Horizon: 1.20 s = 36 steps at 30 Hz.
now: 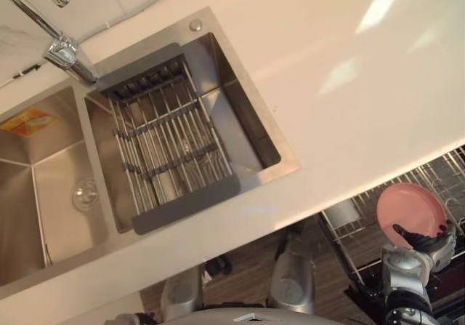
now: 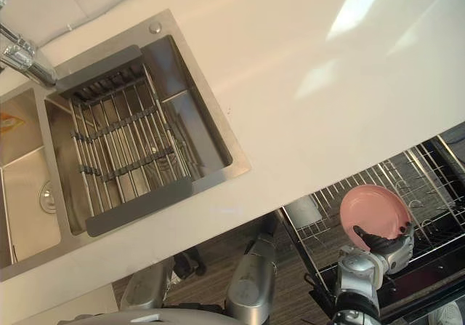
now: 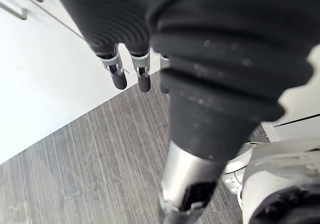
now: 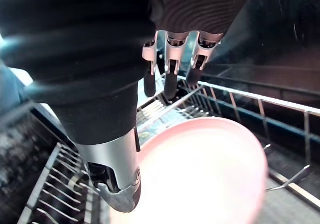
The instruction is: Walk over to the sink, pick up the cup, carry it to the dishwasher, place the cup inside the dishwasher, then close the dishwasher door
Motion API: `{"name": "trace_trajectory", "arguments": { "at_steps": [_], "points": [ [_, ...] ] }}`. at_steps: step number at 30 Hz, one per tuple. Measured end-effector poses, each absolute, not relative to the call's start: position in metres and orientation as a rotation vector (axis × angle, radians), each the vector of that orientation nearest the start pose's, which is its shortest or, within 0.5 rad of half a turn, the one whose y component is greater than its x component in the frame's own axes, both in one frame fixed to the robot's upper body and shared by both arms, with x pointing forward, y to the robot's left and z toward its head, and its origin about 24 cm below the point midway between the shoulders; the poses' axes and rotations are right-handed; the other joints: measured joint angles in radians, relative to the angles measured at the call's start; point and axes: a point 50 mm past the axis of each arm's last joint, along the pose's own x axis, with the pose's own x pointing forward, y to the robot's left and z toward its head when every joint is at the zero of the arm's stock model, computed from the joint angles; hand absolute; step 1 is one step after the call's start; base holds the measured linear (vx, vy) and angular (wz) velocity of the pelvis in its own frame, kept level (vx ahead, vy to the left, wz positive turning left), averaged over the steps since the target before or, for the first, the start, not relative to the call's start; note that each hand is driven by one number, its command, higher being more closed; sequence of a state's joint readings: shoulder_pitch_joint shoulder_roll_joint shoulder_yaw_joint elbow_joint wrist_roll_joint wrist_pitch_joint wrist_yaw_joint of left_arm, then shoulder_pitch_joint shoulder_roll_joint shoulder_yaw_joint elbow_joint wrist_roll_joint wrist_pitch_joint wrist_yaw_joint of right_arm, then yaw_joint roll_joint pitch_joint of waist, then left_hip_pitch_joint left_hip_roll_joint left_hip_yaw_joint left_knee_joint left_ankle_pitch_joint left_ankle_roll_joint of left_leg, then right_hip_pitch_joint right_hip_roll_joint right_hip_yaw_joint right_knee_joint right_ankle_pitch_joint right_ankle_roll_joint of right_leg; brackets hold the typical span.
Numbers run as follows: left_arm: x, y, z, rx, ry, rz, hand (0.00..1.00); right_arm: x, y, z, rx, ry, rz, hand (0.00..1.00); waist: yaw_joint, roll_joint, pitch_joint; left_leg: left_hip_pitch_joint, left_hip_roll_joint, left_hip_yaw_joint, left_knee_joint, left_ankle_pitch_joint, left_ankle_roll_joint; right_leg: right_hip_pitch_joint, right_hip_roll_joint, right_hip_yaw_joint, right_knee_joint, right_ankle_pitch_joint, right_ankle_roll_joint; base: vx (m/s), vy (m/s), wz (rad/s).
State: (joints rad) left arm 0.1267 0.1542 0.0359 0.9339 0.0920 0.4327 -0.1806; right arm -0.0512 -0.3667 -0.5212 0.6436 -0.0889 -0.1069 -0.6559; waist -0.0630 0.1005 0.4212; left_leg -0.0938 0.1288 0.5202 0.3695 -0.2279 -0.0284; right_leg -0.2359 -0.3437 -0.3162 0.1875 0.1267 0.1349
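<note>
R hand (image 1: 421, 243) at dishwasher rack (image 1: 429, 176), thumb + fingers opening at lower rim of pink plate (image 1: 410, 207). Item was plate, not cup. Plate was tilted face up over rack wires; couldn't tell if touching. L hand (image 3: 119, 76) away from rack, above floor, fingers loose, held nothing. Sink (image 1: 243, 132) well apart from rack. Judged: walk, pickup, carry done. Left: seat plate, finish release, shut door.

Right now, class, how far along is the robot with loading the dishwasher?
Done: the item, a pink plate rather than a cup, is away from the sink. In hand: the right hand is opening at its rim over the dishwasher rack. Left: set it down, finish releasing, shut the door. The left hand hangs open.
</note>
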Motion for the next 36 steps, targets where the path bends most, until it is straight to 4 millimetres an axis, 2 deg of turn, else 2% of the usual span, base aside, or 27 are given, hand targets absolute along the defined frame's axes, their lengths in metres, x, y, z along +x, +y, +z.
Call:
{"name": "trace_trajectory", "arguments": {
  "at_steps": [1,2,4,5,7,11,14,16,17,19,20,22,23,25,26,28,29,31,34,36],
  "points": [
    [0.060,0.212,-0.164,0.083,1.504,-0.017,0.00,0.177,-0.369,0.004,-0.403,0.235,-1.197,0.00,-0.004,-0.018,-0.010,0.006,0.006,0.001,0.000,-0.009,-0.010,0.009,0.008,0.000,-0.008,0.000,0.000,0.02,-0.039,-0.12],
    [0.060,0.212,-0.163,0.100,1.505,-0.016,0.00,0.178,-0.368,0.010,-0.402,0.195,-1.194,0.00,-0.004,-0.022,-0.015,0.013,0.011,0.002,0.001,-0.013,-0.015,0.017,0.014,0.001,-0.013,0.001,-0.001,0.03,-0.024,-0.15],
    [0.059,0.215,-0.163,0.158,1.518,-0.021,0.00,0.185,-0.364,0.043,-0.425,0.024,-1.171,0.00,-0.005,-0.050,-0.047,0.040,0.035,0.018,0.012,-0.026,-0.026,0.040,0.039,0.009,-0.027,0.002,-0.004,0.04,-0.018,-0.25],
    [0.059,0.216,-0.163,0.171,1.521,-0.021,0.00,0.187,-0.363,0.051,-0.427,-0.016,-1.162,0.00,-0.006,-0.056,-0.056,0.048,0.041,0.024,0.013,-0.026,-0.025,0.045,0.045,0.013,-0.027,0.002,-0.003,0.06,-0.021,-0.34],
    [0.055,0.217,-0.163,0.214,1.530,-0.027,0.00,0.188,-0.365,0.080,-0.423,-0.159,-1.163,0.00,-0.007,-0.099,-0.080,0.080,0.062,0.044,0.017,-0.035,-0.038,0.062,0.071,0.032,-0.031,0.002,-0.003,0.08,-0.022,-0.31],
    [0.034,0.220,-0.165,0.241,1.626,-0.057,0.00,0.178,-0.379,0.110,-0.425,-0.273,-1.192,0.00,-0.016,-0.145,-0.116,0.115,0.077,0.072,0.020,-0.044,-0.054,0.077,0.097,0.059,-0.041,0.002,-0.005,0.07,-0.007,-0.23],
    [0.022,0.218,-0.166,0.241,1.662,-0.082,0.00,0.166,-0.398,0.116,-0.374,-0.255,-1.228,0.00,-0.026,-0.146,-0.128,0.130,0.085,0.094,0.031,-0.060,-0.058,0.080,0.107,0.083,-0.041,0.003,-0.004,0.00,0.011,-0.21],
    [0.018,0.216,-0.167,0.226,1.670,-0.085,0.00,0.149,-0.423,0.104,-0.263,-0.173,-1.311,0.00,-0.039,-0.147,-0.138,0.132,0.087,0.098,0.034,-0.066,-0.056,0.080,0.107,0.089,-0.042,0.004,-0.004,-0.04,0.008,-0.13],
    [0.013,0.215,-0.167,0.204,1.683,-0.072,0.00,0.126,-0.445,0.085,-0.074,-0.109,-1.406,0.00,-0.053,-0.148,-0.150,0.132,0.087,0.098,0.035,-0.068,-0.057,0.081,0.107,0.089,-0.043,0.004,-0.004,0.00,0.000,0.00],
    [0.004,0.211,-0.168,0.161,1.713,-0.056,0.00,0.090,-0.461,0.061,0.123,-0.060,-1.529,0.00,-0.068,-0.140,-0.172,0.131,0.085,0.097,0.033,-0.067,-0.057,0.080,0.106,0.084,-0.043,0.004,-0.004,0.00,0.000,0.00],
    [0.001,0.210,-0.168,0.145,1.726,-0.052,0.00,0.078,-0.463,0.054,0.168,-0.046,-1.557,0.00,-0.073,-0.137,-0.181,0.131,0.084,0.096,0.030,-0.066,-0.057,0.079,0.105,0.083,-0.043,0.004,-0.005,0.00,0.000,0.00],
    [-0.008,0.205,-0.168,0.088,1.767,-0.047,0.00,0.041,-0.464,0.027,0.272,0.033,-1.632,0.00,-0.081,-0.115,-0.211,0.129,0.074,0.094,0.014,-0.058,-0.053,0.079,0.094,0.079,-0.042,0.002,-0.004,-0.02,-0.003,0.02],
    [-0.010,0.205,-0.168,0.080,1.775,-0.047,0.00,0.032,-0.462,0.019,0.299,0.050,-1.652,0.00,-0.083,-0.112,-0.218,0.130,0.066,0.093,0.004,-0.054,-0.051,0.079,0.088,0.076,-0.042,0.001,-0.003,-0.06,-0.006,0.15],
    [-0.007,0.205,-0.168,0.017,1.764,-0.020,0.00,0.007,-0.442,-0.016,0.430,0.094,-1.705,0.00,-0.095,-0.105,-0.240,0.130,0.033,0.074,-0.040,-0.034,-0.051,0.081,0.061,0.057,-0.040,-0.008,-0.010,-0.06,-0.003,0.29],
    [-0.006,0.205,-0.168,0.018,1.759,-0.020,0.00,0.005,-0.434,-0.025,0.464,0.103,-1.704,0.00,-0.098,-0.103,-0.242,0.130,0.027,0.069,-0.046,-0.030,-0.050,0.081,0.056,0.055,-0.040,-0.008,-0.010,-0.07,-0.009,0.23],
    [-0.004,0.206,-0.168,0.019,1.754,-0.019,0.00,0.012,-0.396,-0.063,0.611,0.164,-1.639,0.00,-0.098,-0.087,-0.251,0.131,0.008,0.056,-0.067,-0.014,-0.044,0.081,0.045,0.051,-0.038,-0.007,-0.012,-0.08,-0.020,0.13],
    [-0.004,0.206,-0.168,0.019,1.753,-0.019,0.00,0.015,-0.385,-0.072,0.651,0.183,-1.613,0.00,-0.095,-0.084,-0.253,0.133,0.002,0.054,-0.076,-0.010,-0.041,0.081,0.042,0.050,-0.039,-0.007,-0.012,-0.08,-0.020,0.14],
    [0.000,0.206,-0.167,0.022,1.743,-0.021,0.00,0.034,-0.342,-0.100,0.768,0.261,-1.476,0.00,-0.075,-0.076,-0.256,0.133,-0.011,0.038,-0.101,0.005,-0.034,0.087,0.032,0.030,-0.042,-0.004,-0.015,-0.06,-0.034,0.20],
    [0.002,0.206,-0.167,0.034,1.722,-0.021,0.00,0.042,-0.323,-0.108,0.781,0.282,-1.403,0.00,-0.046,-0.078,-0.255,0.130,-0.024,0.005,-0.139,0.033,-0.031,0.103,0.028,-0.002,-0.057,-0.005,-0.015,0.00,-0.037,0.31],
    [0.003,0.205,-0.167,0.077,1.721,-0.049,0.00,0.048,-0.320,-0.109,0.759,0.296,-1.355,0.00,-0.046,-0.074,-0.255,0.132,-0.039,-0.009,-0.176,0.060,-0.033,0.103,0.018,-0.022,-0.055,-0.004,-0.016,0.03,-0.022,0.25]
  ]
}}
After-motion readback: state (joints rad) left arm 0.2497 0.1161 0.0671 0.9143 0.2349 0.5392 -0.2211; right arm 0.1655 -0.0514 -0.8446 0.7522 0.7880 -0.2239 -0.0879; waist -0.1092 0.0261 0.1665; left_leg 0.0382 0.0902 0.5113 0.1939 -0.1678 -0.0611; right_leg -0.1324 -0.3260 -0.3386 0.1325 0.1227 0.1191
